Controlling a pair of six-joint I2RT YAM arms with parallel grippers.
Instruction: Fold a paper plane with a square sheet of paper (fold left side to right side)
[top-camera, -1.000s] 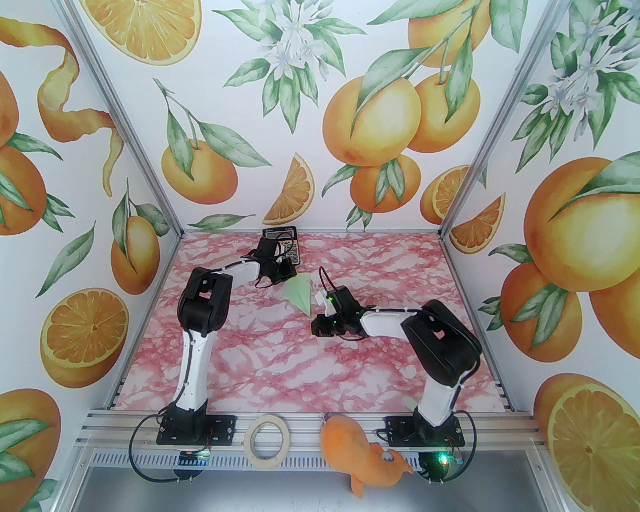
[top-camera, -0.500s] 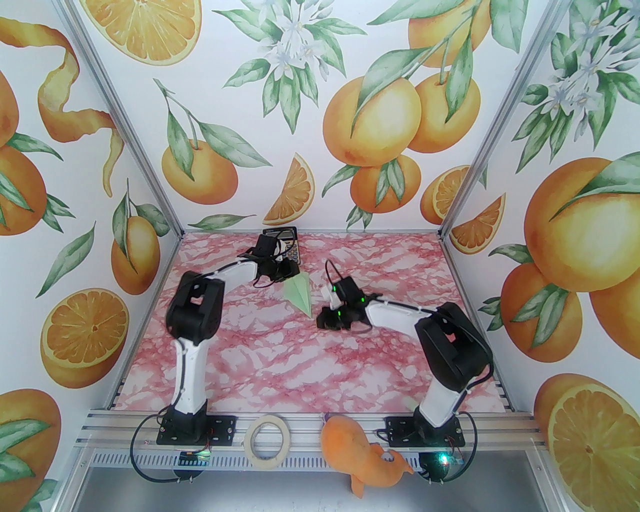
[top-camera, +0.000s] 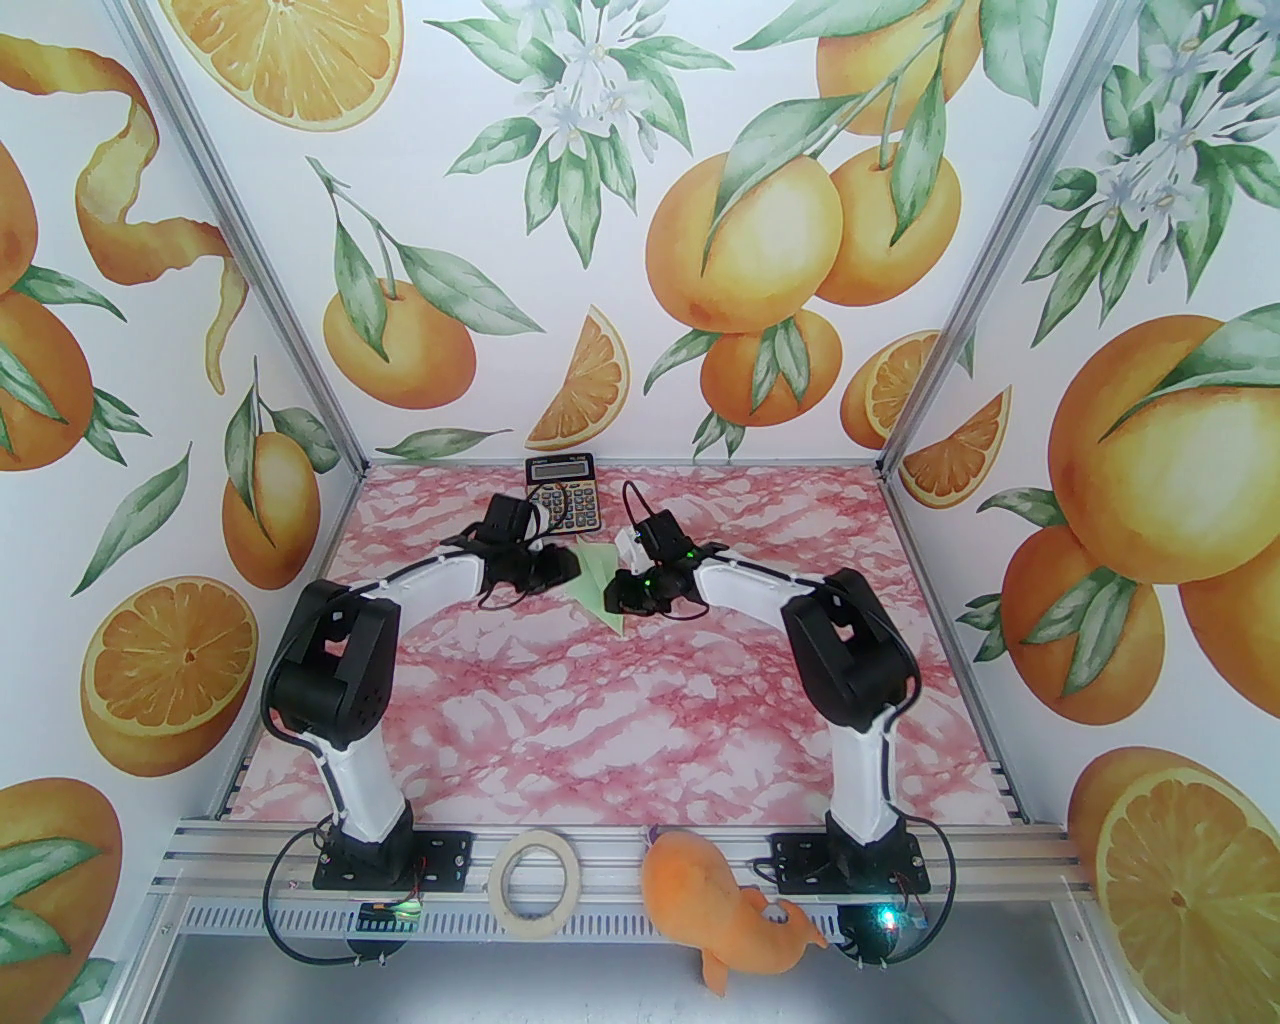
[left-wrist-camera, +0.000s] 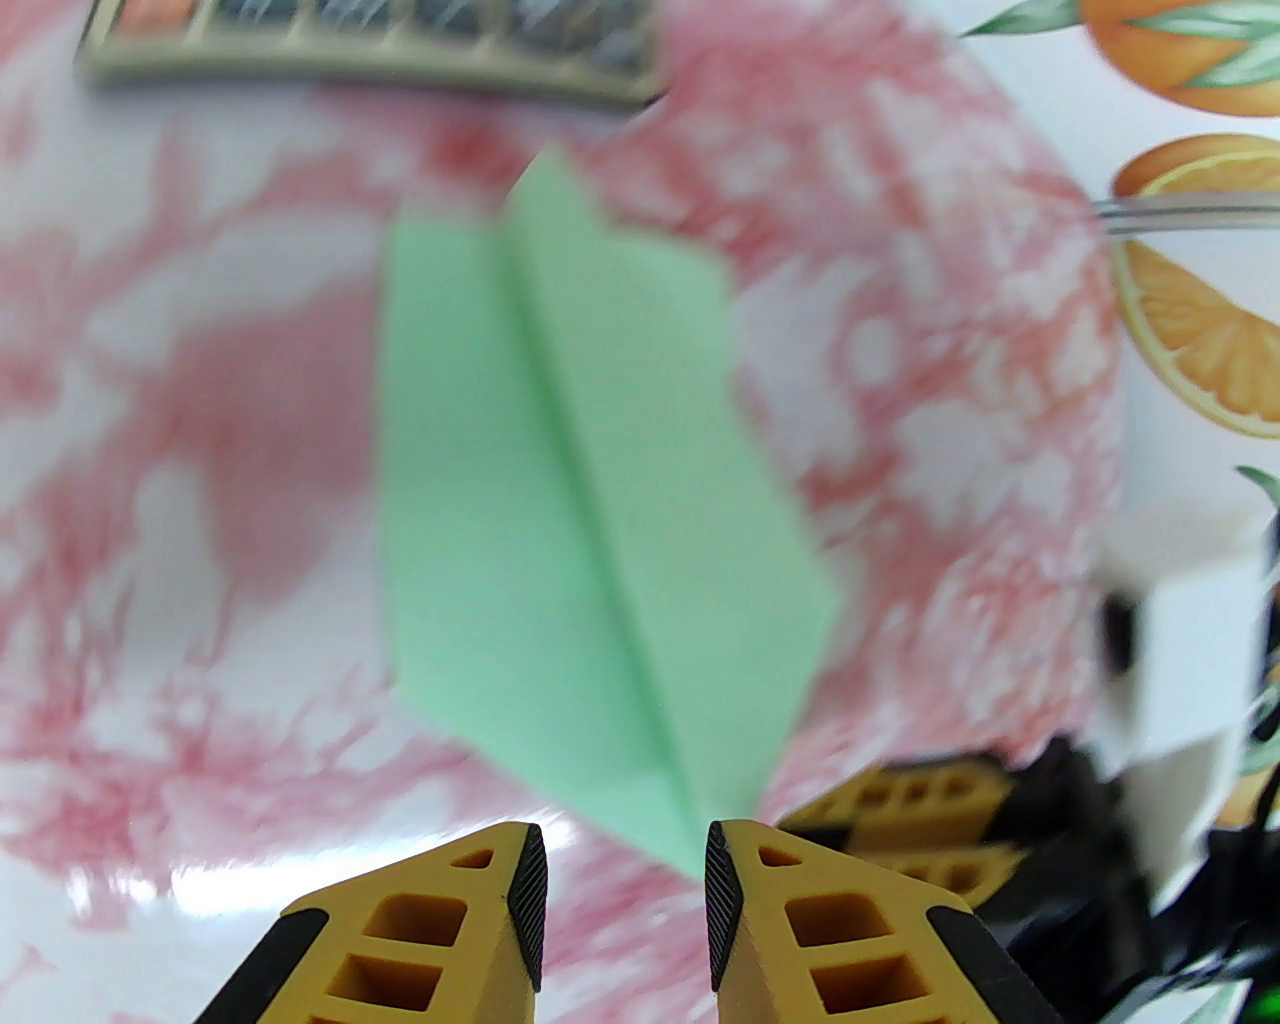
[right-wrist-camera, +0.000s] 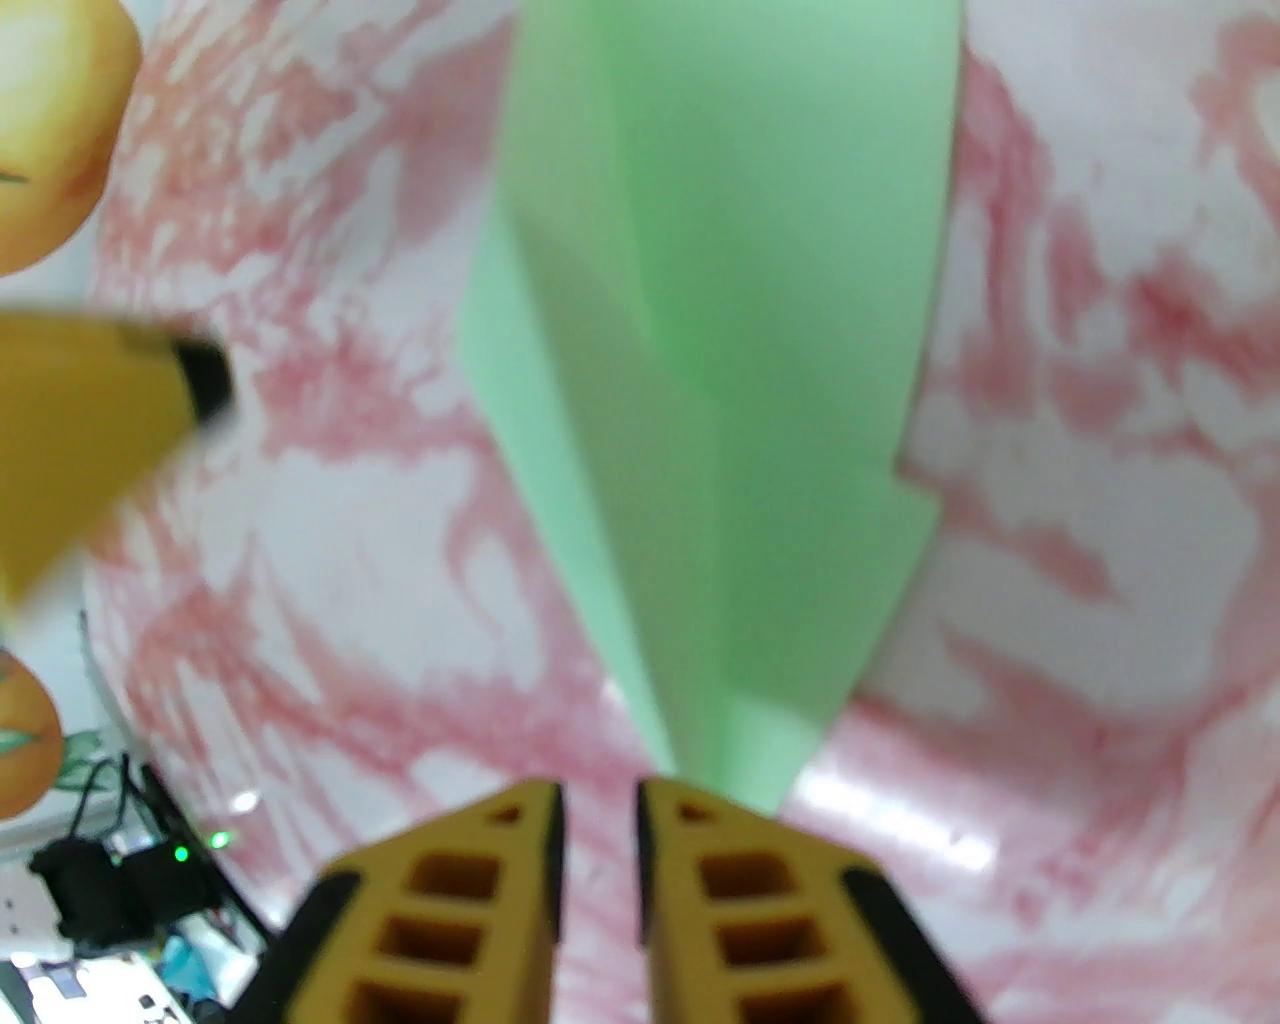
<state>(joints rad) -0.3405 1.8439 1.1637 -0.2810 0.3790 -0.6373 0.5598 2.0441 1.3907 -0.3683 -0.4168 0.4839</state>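
The plane (top-camera: 598, 585) lies near the table's (top-camera: 600, 720) middle, between the left gripper (left-wrist-camera: 625, 860) and right gripper (right-wrist-camera: 598, 805); both are slightly parted and hold nothing.

I count one plane (top-camera: 598, 585), one calculator (top-camera: 562, 490), one tape roll (top-camera: 538, 925) and one plush toy (top-camera: 700, 890) (orange, like the fruit on the walls (top-camera: 640, 120)). I have two arms, a left arm (top-camera: 335, 680) and a right arm (top-camera: 850, 670), so two pincers too: left pincer (left-wrist-camera: 625, 880), right pincer (right-wrist-camera: 598, 830), two fingers (left-wrist-camera: 420, 930) on each. One table (top-camera: 600, 720) lies under it all.
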